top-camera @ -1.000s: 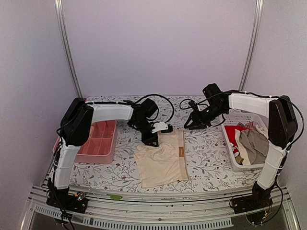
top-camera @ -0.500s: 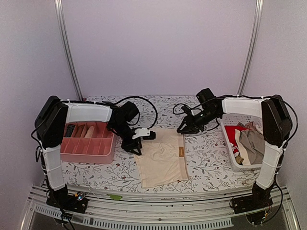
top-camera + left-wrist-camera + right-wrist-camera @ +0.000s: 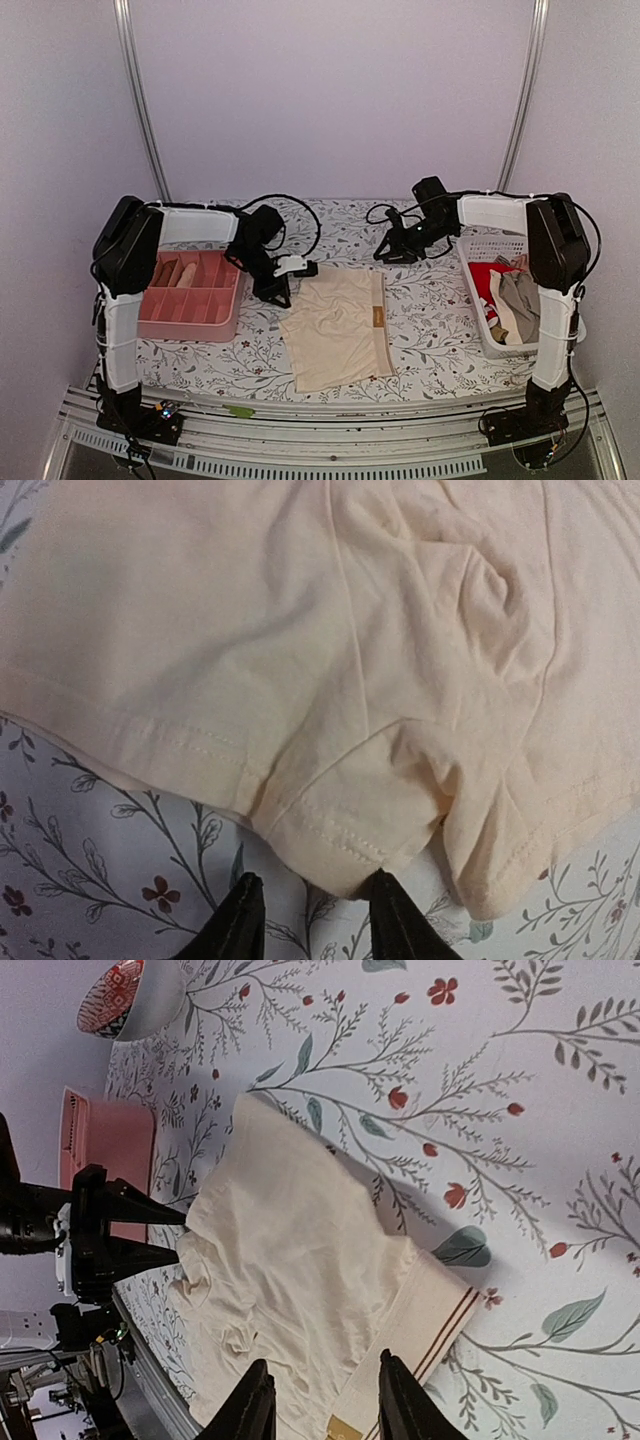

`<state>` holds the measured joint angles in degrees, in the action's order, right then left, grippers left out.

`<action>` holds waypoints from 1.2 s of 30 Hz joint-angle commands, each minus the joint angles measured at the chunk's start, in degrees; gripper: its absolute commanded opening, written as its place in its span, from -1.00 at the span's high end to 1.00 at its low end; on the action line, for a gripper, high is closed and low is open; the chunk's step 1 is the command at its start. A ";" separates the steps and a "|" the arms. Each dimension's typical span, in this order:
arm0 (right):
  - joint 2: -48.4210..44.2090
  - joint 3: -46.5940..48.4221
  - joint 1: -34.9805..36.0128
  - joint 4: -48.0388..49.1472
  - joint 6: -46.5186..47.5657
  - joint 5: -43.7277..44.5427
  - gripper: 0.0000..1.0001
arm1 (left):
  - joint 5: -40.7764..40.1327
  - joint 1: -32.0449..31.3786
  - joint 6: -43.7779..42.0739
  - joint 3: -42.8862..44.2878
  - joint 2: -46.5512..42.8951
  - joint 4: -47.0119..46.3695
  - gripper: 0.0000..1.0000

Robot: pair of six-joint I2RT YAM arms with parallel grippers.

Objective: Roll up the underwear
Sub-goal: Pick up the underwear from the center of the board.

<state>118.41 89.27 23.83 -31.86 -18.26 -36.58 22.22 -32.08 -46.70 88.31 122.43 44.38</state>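
Soft, even, faintly lilac light fills the place, leaving gentle shadows in the folds of the underwear and beside its edge on the bench, the overhead view slightly hazy.

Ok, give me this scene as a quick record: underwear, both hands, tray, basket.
underwear: cream pair, spread flat on floral tablecloth, not rolled
left hand: open, at a leg hem, holding nothing
right hand: open, raised near the waistband's far end, holding nothing
tray: pink, divided, left of the underwear
basket: white, at right, clothes inside
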 commanded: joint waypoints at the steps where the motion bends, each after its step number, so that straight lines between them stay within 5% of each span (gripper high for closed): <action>1: 4.04 5.78 -0.58 -1.33 2.71 3.44 0.22 | -0.60 2.75 -1.26 7.81 3.88 -0.44 0.24; 10: 11.76 12.39 -0.60 -4.77 9.93 3.40 0.13 | 6.85 5.10 3.02 36.72 19.03 8.57 0.00; 21: 18.19 17.19 -0.58 -9.32 17.50 5.18 0.07 | 5.20 5.26 4.18 39.69 24.27 5.16 -0.18; 29: 19.83 17.18 -0.63 -14.06 23.36 5.11 0.21 | 7.80 5.19 4.77 40.23 25.38 5.08 -0.20; 36: 20.68 17.02 -0.60 -14.97 25.16 6.06 0.52 | 9.27 5.11 6.69 43.64 28.21 4.93 -0.17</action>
<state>136.05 106.54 23.07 -42.54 4.80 -32.51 29.26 -26.63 -41.56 129.36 148.33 49.23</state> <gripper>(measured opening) 0.279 0.589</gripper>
